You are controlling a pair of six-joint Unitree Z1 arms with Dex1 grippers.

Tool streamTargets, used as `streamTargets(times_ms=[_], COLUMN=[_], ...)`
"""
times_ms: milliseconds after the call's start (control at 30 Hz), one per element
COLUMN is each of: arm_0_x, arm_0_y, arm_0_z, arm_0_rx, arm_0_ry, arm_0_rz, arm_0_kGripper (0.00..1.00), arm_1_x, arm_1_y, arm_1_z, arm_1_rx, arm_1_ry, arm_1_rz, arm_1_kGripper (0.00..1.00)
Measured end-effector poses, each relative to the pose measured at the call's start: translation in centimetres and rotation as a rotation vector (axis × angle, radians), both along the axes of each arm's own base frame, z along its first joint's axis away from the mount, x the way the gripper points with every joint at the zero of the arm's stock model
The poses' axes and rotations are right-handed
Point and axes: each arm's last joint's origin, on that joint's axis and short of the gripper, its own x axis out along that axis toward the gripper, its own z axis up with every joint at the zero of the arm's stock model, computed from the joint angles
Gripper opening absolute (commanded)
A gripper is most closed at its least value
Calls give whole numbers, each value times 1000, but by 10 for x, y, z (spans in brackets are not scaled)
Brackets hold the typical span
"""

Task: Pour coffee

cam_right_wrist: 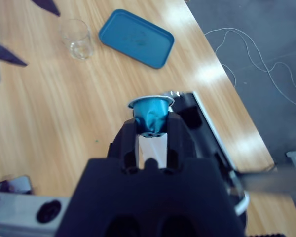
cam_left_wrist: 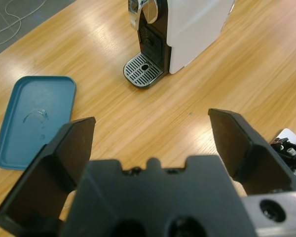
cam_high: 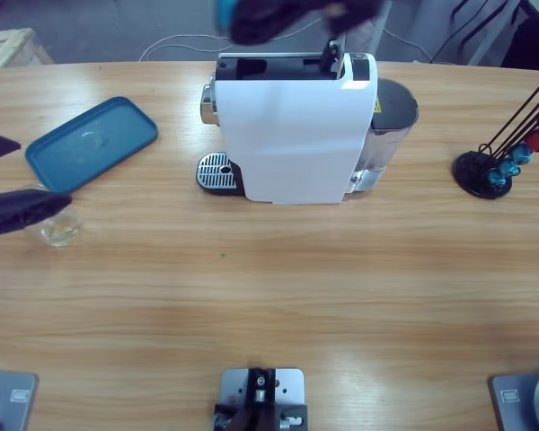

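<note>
right wrist view: r tool [cam_right_wrist: 151, 129] clenched on blue capsule [cam_right_wrist: 151, 114] above machine [cam_right_wrist: 212, 143]; l tool [cam_left_wrist: 153, 148] released.

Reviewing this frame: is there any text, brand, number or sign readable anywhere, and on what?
None can be read.
Small yellow sticker on the coffee machine, beside its grey water tank: too small to read.
Blue capsule in the right claw: no print visible.

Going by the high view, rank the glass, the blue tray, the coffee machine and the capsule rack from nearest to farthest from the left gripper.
From the left gripper, at the table's left edge:
1. Glass, right beside the jaws.
2. Blue tray, just behind it, still on the left.
3. Coffee machine, mid-table.
4. Capsule rack, at the far right end.
</note>
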Motion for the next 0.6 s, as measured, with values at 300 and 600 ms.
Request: streamTargets(times_ms=[300, 600], arm_0_x=[-1, 0], arm_0_y=[2, 1], arm_0_z=[-12, -15], arm_0_rx=[26, 11], arm_0_ry=[18, 11], arm_0_rz=[2, 3], arm_0_kGripper=[996, 996], arm_1_x=[36, 66], arm_1_y=[38, 14], arm_1_z=[-31, -35], arm_1_rx=[-120, -194], arm_1_ry=[-37, -83], arm_1_rz=[-9, -68], arm_1_kGripper=[0, 0])
